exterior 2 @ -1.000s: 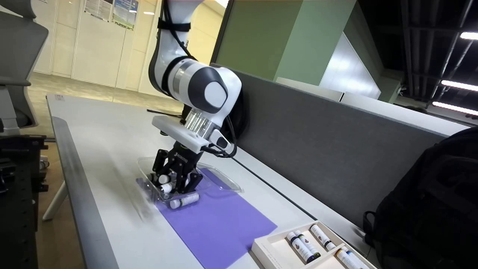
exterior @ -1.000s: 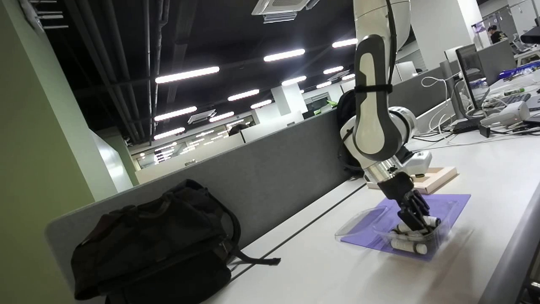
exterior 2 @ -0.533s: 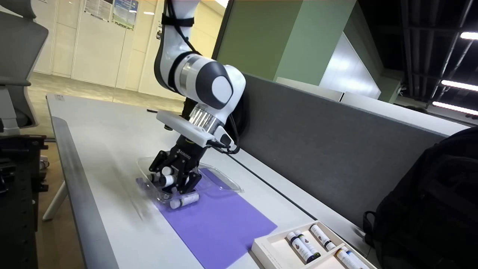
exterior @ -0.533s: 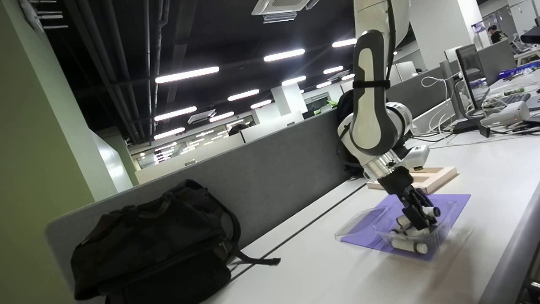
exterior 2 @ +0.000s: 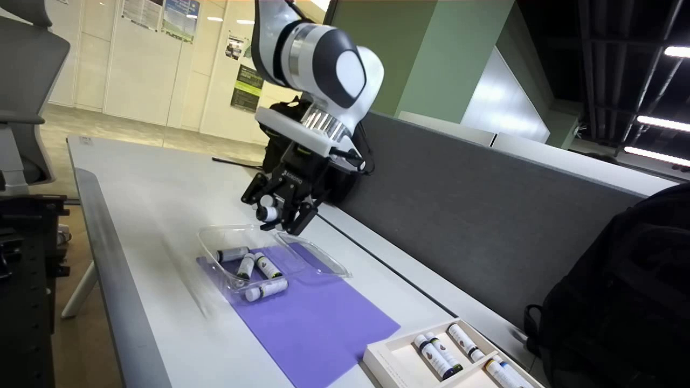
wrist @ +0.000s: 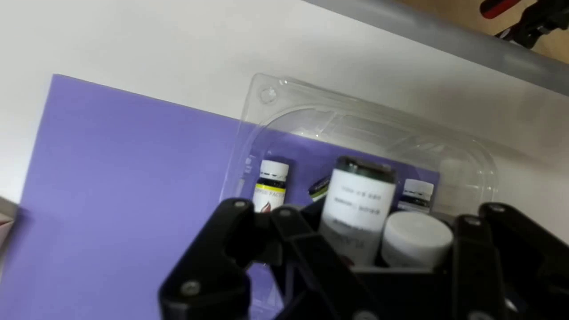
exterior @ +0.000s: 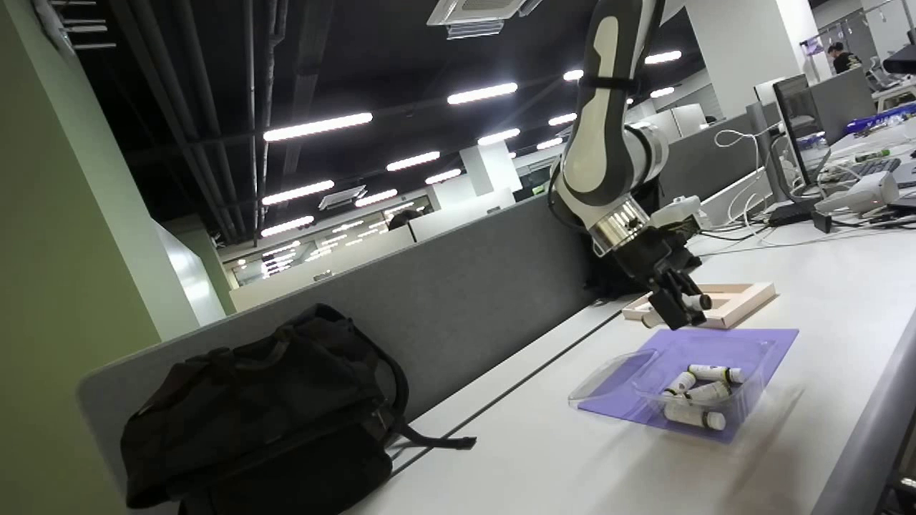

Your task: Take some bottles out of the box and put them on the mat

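White counter (exterior: 494, 465) runs through both exterior views, grey divider (exterior: 486, 279) along one side; your arm (exterior: 608, 129) reaches down over it. Dark backpack (exterior: 265, 422) in front of the divider in an exterior view. Lavender-purple mat (exterior 2: 318, 328), flat on the counter. Wooden tray (exterior 2: 384, 369) just beside one end of the mat, labelled vials (exterior 2: 433, 357) lying in its compartments. Clear plastic box (wrist: 369, 109) at the mat's other end, upright, part of it past the mat's edge in your wrist view. Clear lid (exterior: 612, 379) just beside the box, partly over the mat; you can't tell whether the two are joined. Your gripper (wrist: 378, 222) hangs in the air, apart from the box, fingers clamped around two bottles: one bottle (wrist: 358, 200) shows a dark end and a white label, its companion bottle (wrist: 416, 242) a white cap. Four more bottles (exterior 2: 268, 266) lie on their sides at differing angles inside the box, visible through its walls.
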You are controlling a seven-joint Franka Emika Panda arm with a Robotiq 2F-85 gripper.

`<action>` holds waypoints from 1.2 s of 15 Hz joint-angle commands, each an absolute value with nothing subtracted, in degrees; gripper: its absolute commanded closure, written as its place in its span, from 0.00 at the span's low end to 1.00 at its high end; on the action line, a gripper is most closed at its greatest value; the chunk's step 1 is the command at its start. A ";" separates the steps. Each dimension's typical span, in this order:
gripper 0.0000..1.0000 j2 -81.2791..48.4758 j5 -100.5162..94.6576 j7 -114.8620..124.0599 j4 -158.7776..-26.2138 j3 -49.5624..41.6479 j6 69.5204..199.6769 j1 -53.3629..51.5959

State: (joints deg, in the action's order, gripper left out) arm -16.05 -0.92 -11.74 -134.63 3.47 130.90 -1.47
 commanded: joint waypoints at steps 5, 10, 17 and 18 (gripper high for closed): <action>1.00 -11.28 -3.87 -9.49 -135.31 -2.78 133.88 3.27; 1.00 -17.72 -5.91 -8.76 -136.42 -7.17 144.75 6.95; 1.00 -30.70 -7.54 -5.97 -135.64 -9.51 155.66 6.17; 1.00 -31.86 -7.61 -5.64 -135.53 -9.67 156.50 5.73</action>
